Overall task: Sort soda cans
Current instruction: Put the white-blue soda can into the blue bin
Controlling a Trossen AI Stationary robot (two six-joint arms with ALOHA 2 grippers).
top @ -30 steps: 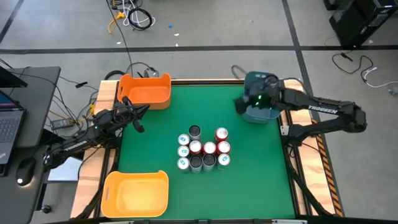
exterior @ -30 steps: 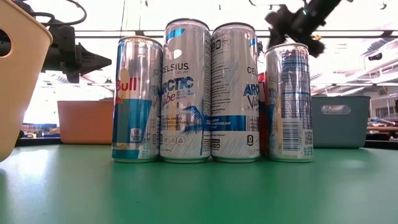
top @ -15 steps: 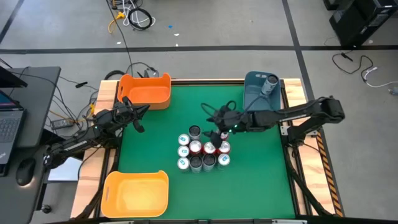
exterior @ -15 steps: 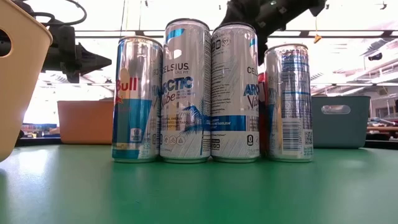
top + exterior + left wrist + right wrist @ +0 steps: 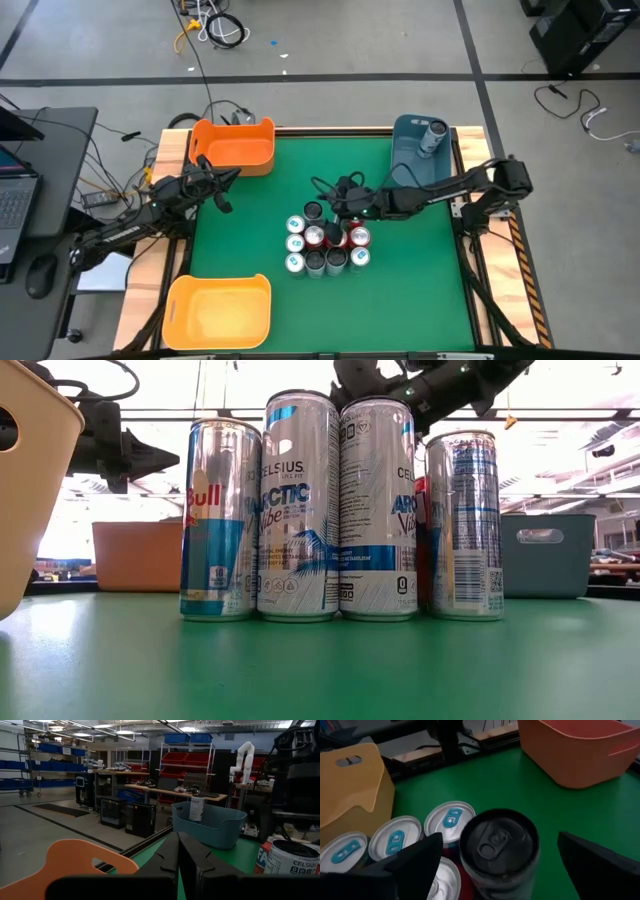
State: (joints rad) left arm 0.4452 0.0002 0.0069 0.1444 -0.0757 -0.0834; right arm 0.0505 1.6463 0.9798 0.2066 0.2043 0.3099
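cans (image 5: 325,246) stand upright, tops up; right claw (image 5: 495,855) gapes around black-topped can (image 5: 499,851); left claw (image 5: 222,190) clenched.

Bright backlight from windows behind the cans (image 5: 330,510) washes out the room beyond; overhead light is even on the green table (image 5: 400,290), shadows soft; nearby gripper fingers (image 5: 600,865) blur.

Four silver cans (image 5: 338,507) stand touching on green table (image 5: 320,670).
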